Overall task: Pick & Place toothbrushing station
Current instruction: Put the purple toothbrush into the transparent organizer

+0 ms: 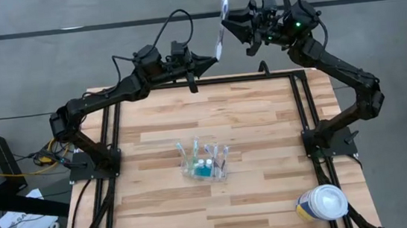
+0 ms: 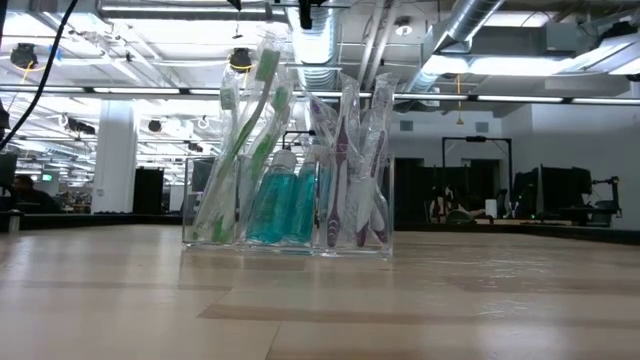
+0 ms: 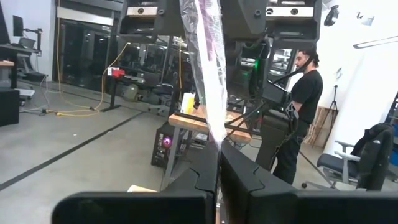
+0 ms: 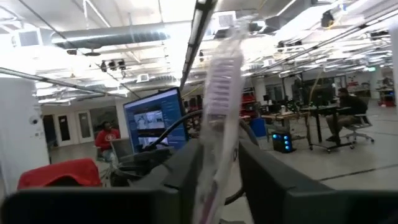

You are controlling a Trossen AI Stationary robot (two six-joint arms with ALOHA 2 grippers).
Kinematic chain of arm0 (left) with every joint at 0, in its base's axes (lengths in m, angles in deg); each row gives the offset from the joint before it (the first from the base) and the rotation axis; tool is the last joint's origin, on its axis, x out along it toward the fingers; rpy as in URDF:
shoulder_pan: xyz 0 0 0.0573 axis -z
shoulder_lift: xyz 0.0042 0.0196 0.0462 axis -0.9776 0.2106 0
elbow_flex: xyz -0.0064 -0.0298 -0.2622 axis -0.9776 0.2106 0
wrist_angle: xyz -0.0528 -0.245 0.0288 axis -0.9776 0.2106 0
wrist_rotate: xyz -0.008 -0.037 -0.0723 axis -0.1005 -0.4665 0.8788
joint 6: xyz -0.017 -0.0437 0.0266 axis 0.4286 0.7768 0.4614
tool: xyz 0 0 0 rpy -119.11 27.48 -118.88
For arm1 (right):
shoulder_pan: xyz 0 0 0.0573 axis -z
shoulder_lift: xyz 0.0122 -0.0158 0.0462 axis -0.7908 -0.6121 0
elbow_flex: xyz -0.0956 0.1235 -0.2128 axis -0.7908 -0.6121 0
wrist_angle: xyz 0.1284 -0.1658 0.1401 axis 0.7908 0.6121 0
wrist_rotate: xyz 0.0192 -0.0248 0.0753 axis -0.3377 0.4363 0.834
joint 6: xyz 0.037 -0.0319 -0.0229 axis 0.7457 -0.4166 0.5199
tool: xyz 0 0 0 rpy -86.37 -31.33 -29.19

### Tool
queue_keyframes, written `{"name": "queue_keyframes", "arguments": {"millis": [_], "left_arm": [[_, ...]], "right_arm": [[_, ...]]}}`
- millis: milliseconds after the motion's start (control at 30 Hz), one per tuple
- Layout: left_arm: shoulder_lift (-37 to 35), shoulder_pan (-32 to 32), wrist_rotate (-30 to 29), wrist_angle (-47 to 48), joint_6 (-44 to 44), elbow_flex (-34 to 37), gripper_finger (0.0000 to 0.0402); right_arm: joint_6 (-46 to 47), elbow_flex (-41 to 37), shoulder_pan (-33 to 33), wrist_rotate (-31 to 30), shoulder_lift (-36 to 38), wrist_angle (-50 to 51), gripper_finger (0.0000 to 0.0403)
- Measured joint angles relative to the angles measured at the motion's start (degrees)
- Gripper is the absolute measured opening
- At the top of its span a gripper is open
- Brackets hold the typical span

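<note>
The toothbrushing station [image 1: 204, 162], a small clear colourless plastic holder packed with wrapped toothbrushes and small blue bottles, stands at mid-table, well apart from both arms. Beyond the table's far edge, the left gripper [image 1: 211, 55] pinches one long toothbrush in a clear plastic wrapper [image 1: 221, 30] by its lower end, the right gripper still closing around the upper end. Its long axis runs between them, tilted. The holder lies toward the near side from both jaws, the left arm seemingly slightly nearer
</note>
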Motion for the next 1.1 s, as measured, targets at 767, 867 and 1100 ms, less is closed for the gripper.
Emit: {"name": "queue_keyframes", "arguments": {"millis": [767, 867, 1100], "left_arm": [[0.02, -3.76, -0.35, 5.46, -9.04, 0.0, 0.008], [0.02, -6.14, -0.46, 7.64, -10.95, 0.0, 0.0114], [0.02, -14.01, 1.16, 15.08, -11.09, 0.0, 0.0149]], "right_arm": [[-10.86, 7.19, 0.52, 2.35, 0.0, 6.68, 0.0002], [-15.55, 12.4, 1.45, 2.2, -0.07, 16.76, 0.0001], [-18.65, 21.09, -0.61, 2.49, 3.7, 41.27, 0.0001]]}}
